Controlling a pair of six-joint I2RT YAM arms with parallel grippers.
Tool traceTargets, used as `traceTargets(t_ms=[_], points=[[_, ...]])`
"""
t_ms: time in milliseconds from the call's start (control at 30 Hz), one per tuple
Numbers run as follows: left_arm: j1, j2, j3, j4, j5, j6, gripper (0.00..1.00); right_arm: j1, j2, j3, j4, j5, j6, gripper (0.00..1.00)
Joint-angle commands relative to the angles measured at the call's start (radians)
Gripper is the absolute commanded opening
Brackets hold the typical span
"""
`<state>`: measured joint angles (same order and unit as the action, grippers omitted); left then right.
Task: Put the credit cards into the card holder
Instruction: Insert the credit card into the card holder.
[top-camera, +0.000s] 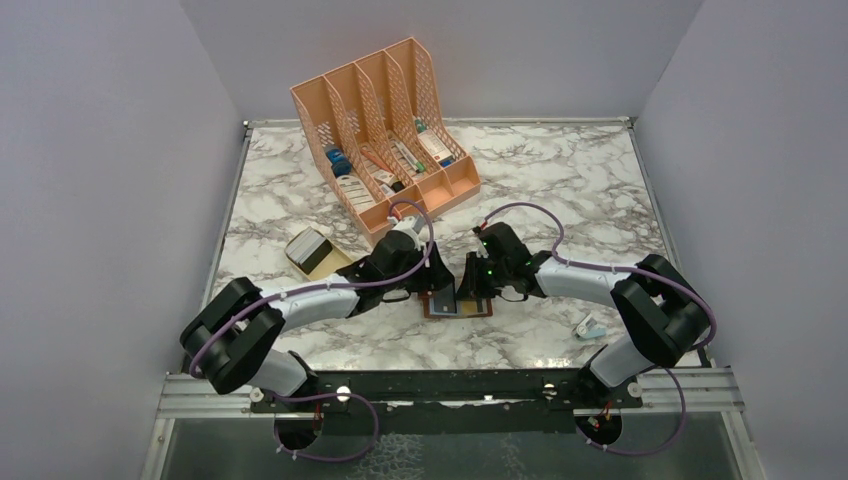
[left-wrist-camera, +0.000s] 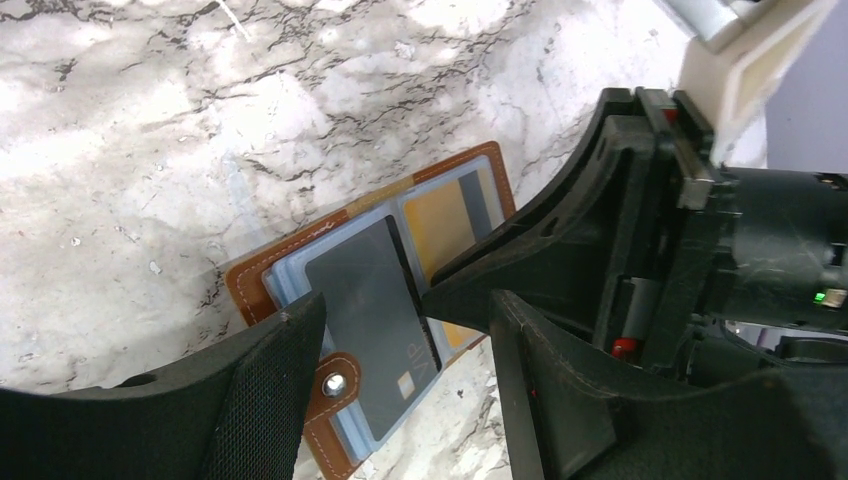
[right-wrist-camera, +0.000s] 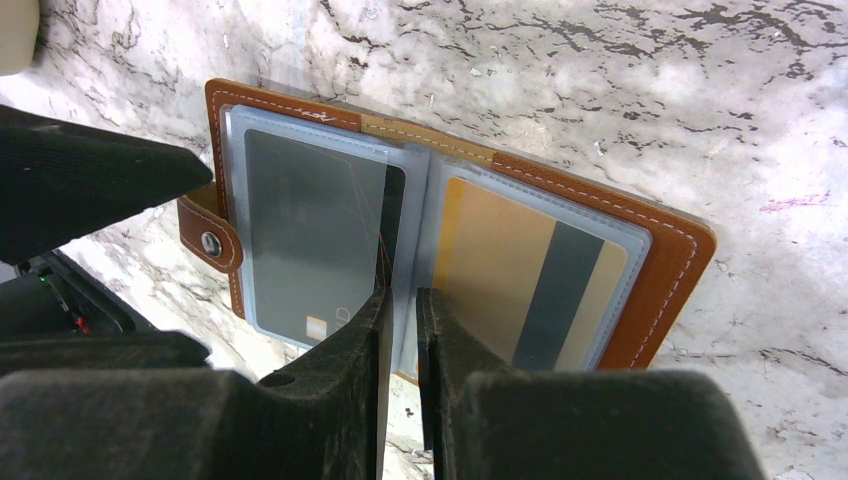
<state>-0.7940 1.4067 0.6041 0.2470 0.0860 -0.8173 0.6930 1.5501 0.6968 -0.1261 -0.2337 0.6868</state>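
The brown leather-like bifold card holder (right-wrist-camera: 640, 250) lies opened flat on the white marble-patterned table (top-camera: 560, 180), directly under both tool tips. The right gripper (right-wrist-camera: 402, 310) has its fingers drawn to a narrow slit over the fold of the holder. The upright edge of a clear plastic sleeve leaf (right-wrist-camera: 385, 235) runs into that slit and is pinched there, though the contact faces are hidden behind the fingers. To the left of this gripper's tips, a dark grey plastic credit card (right-wrist-camera: 300, 235) sits inside a clear sleeve. To their right, a gold-tan credit card with a dark stripe (right-wrist-camera: 500, 270) sits inside the other sleeve. The near ends of both cards are cut off by the fingers. The left gripper (left-wrist-camera: 405, 305) is spread wide and holds nothing. One finger (left-wrist-camera: 260, 390) covers the holder's corner next to the brown snap tab (left-wrist-camera: 335, 385), and the other stands past the fold. A right-gripper finger reaches in between them and masks part of the gold-tan card. In the top external view the two grippers meet tip to tip and hide most of the holder, so only its near edge shows. Beyond the tools stands a peach slotted plastic desk organizer (top-camera: 330, 110) whose contents are too small to identify. A small tan-and-dark box (top-camera: 310, 250) lies beside the left forearm. A small white-and-blue object (top-camera: 588, 326) beside the right arm cannot be made out.
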Motion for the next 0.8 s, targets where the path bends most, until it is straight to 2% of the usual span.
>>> traceTargets(t_ms=[0,767], points=[[-0.001,0.031,-0.001,0.026,0.014,0.007,0.64,0.005,0.002,-0.026,-0.023,0.011,-0.004,0.16],[-0.002,0.086,-0.013,-0.005,-0.010,0.010,0.64,0.005,0.010,-0.024,-0.021,0.014,-0.006,0.16]])
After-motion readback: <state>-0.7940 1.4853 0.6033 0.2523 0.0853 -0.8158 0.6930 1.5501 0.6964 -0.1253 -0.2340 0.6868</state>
